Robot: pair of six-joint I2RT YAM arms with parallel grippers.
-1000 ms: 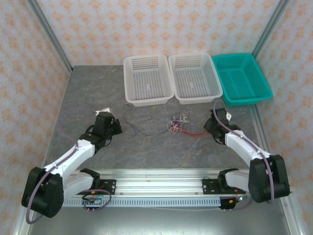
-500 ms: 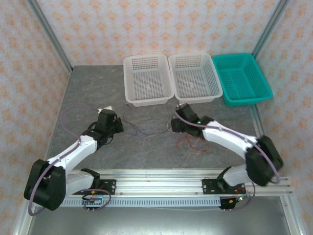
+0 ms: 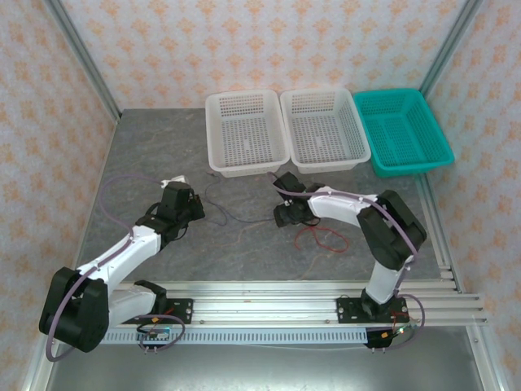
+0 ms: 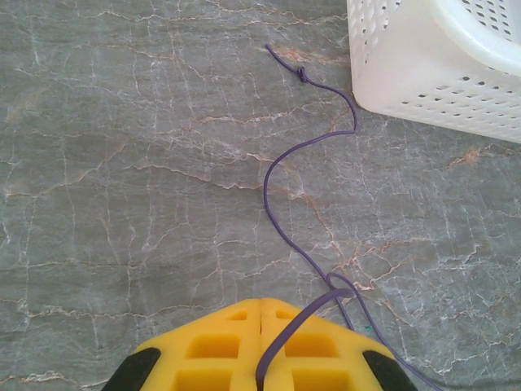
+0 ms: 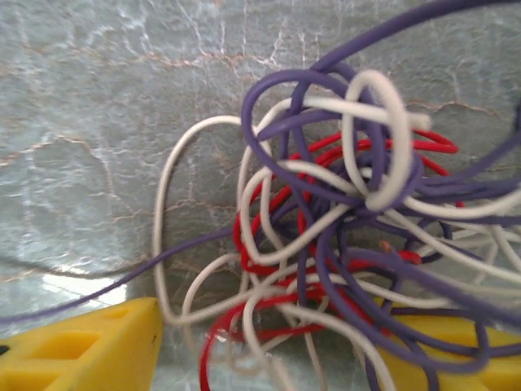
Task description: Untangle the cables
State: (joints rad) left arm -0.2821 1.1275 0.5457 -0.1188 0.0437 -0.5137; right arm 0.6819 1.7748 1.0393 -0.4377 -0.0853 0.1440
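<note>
I see the left gripper (image 4: 260,314) with jaws pinching the purple cable (image 4: 281,175), whose free end trails across the table (image 4: 122,163). The right gripper (image 5: 269,346) has jaws spread astride the knot (image 5: 342,236) mid-table: purple, white and red all snarled. Barely begun, I'd say.

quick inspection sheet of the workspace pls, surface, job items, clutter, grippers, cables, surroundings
surface: grey marbled table, no spills seen
job's things: knot of purple, white and red wires, tangled, lying on the table; purple wire trails out to the left arm; red loop lies beside the knot
clutter: nothing seen apart from a white basket, a second white basket and a teal basket along the far side
grippers: left gripper shut on the purple wire; right gripper open, jaws either side of the knot
cables: lilac arm cables run along both arms
surroundings: patterned walls; metal rail at the near edge
</note>
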